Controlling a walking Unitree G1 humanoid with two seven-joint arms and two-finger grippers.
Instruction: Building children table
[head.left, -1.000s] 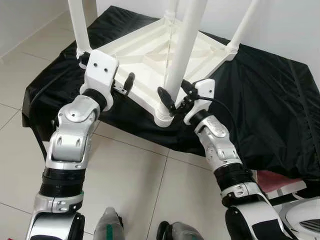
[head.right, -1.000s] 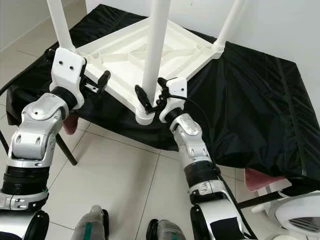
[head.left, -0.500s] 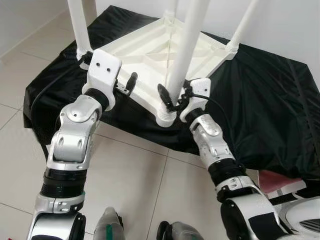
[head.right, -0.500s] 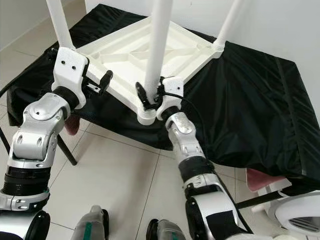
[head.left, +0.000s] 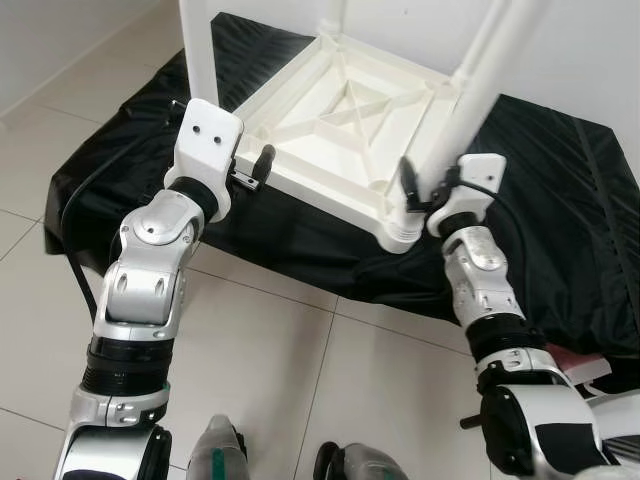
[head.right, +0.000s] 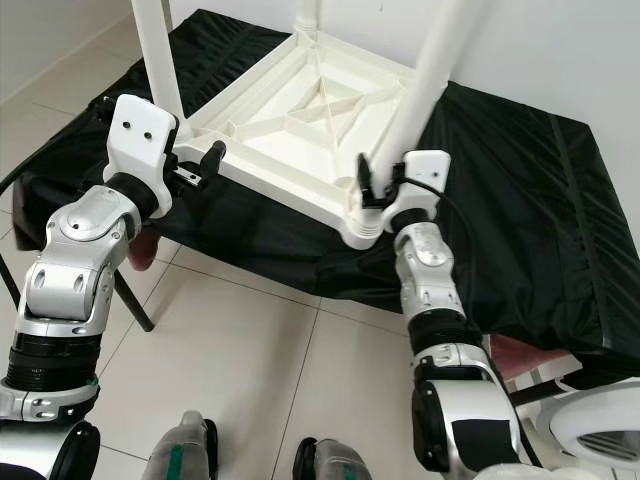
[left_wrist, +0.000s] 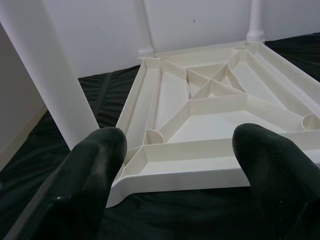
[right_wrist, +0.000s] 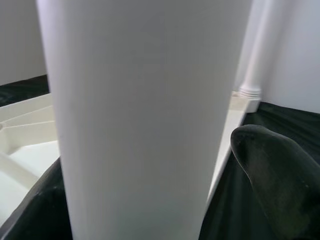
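Right wrist view: right end effector (right_wrist: 150, 165) open around table leg (right_wrist: 140, 110); left end effector (left_wrist: 182, 170) apart

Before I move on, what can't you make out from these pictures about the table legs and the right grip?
- Tops of the table legs: cut off by the upper edge of both eye views.
- Right gripper: whether its fingers press the near leg; right wrist view too close.
- Near leg's seating: hidden inside the corner socket.

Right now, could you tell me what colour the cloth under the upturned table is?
Black; the cloth shows best in the right eye view.
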